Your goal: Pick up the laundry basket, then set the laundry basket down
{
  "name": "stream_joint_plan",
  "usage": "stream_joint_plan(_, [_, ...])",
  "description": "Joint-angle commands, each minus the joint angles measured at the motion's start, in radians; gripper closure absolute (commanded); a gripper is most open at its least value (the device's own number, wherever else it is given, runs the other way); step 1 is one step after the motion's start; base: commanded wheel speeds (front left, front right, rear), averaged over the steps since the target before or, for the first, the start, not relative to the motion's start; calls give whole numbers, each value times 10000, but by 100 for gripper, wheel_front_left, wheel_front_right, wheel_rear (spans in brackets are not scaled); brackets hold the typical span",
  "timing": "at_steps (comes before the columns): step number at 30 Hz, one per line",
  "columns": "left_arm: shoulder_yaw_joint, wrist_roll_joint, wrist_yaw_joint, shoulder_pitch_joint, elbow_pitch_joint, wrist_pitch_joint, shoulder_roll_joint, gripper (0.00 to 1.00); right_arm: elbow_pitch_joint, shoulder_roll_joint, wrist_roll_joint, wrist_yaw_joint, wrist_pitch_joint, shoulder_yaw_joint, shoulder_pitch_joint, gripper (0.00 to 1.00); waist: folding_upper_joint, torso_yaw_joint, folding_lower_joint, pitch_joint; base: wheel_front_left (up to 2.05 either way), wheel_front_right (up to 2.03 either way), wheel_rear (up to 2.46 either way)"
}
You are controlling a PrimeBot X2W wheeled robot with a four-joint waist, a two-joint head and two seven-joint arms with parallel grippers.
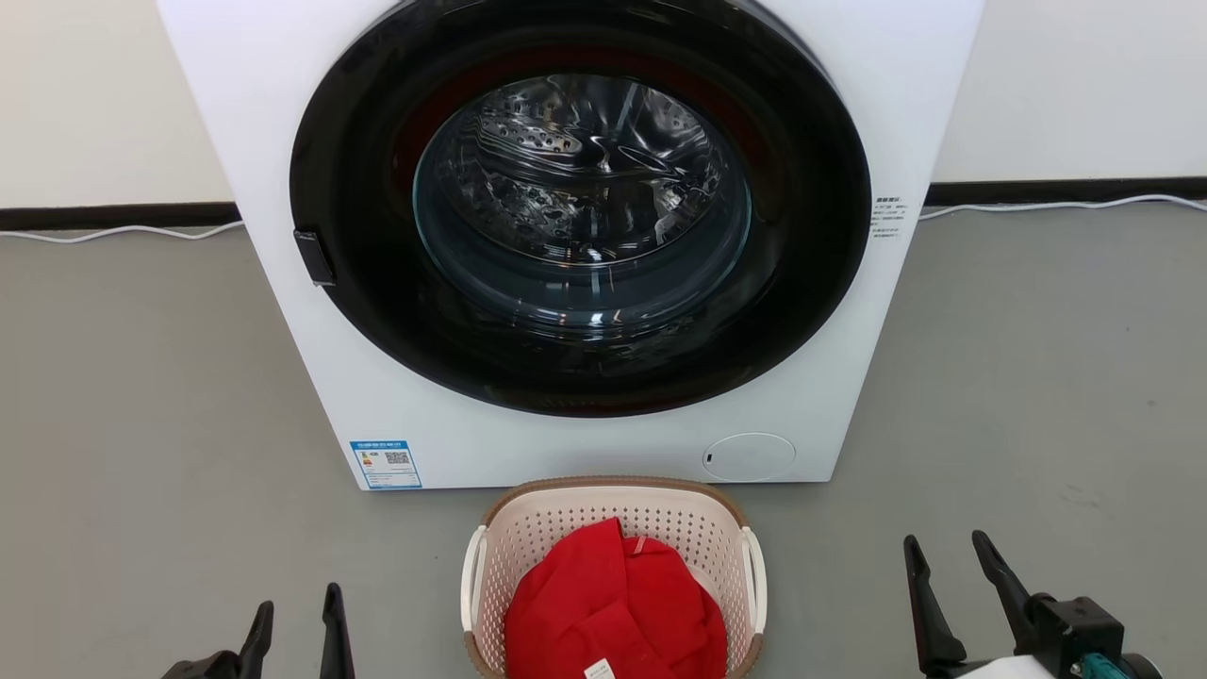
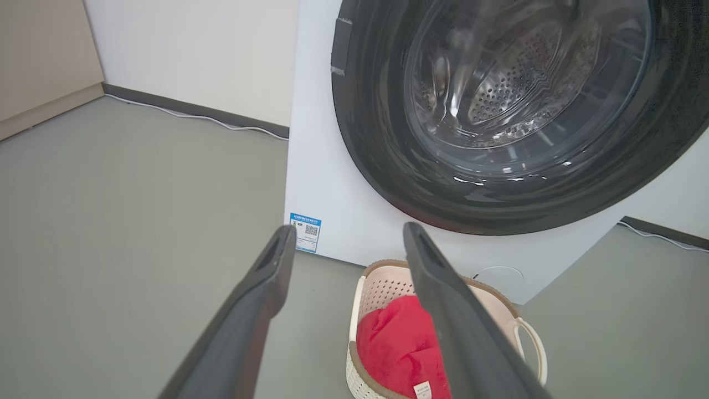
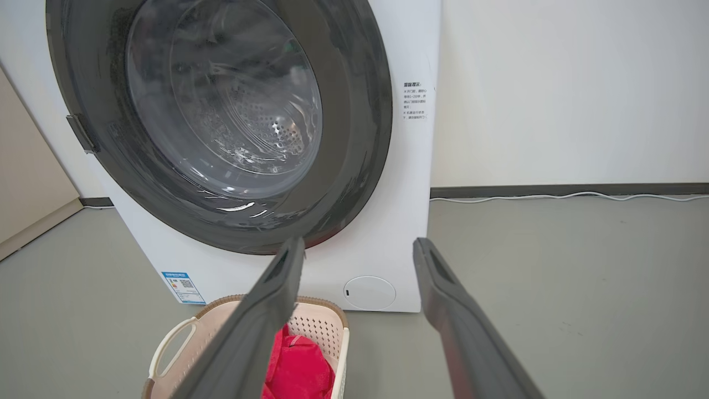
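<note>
Your left end effector [image 1: 297,604] and right end effector [image 1: 946,547] sit low on either side of the basket [image 1: 603,523]. Both are released, fingers spread with nothing between them. Each stands well apart from the loop handle on its side, the left handle [image 1: 469,577] and the right handle [image 1: 757,577], so you have yet to close in. The basket rests on the floor [image 1: 141,424] just in front of the washer [image 1: 566,448], with a red cloth [image 1: 603,613] heaped inside. Flanking it this way looks meant for a two-sided lift by the handles, which should keep it level and the cloth in. I judge the pick-up not yet begun.
</note>
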Motion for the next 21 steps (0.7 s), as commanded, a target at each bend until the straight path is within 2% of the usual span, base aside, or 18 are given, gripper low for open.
stream_joint_plan(1, [408, 113, -93, -119, -428, -63, 13, 0, -334, -41, 36, 62, -21, 181, -94, 0, -1, 0, 0, -18, 0, 0, 0])
stream_joint_plan(21, [610, 220, -155, 230, -731, -63, -144, 0, -525, -41, -50, 62, -21, 145, 56, 0, -1, -42, 0, -105, 0, 0, 0])
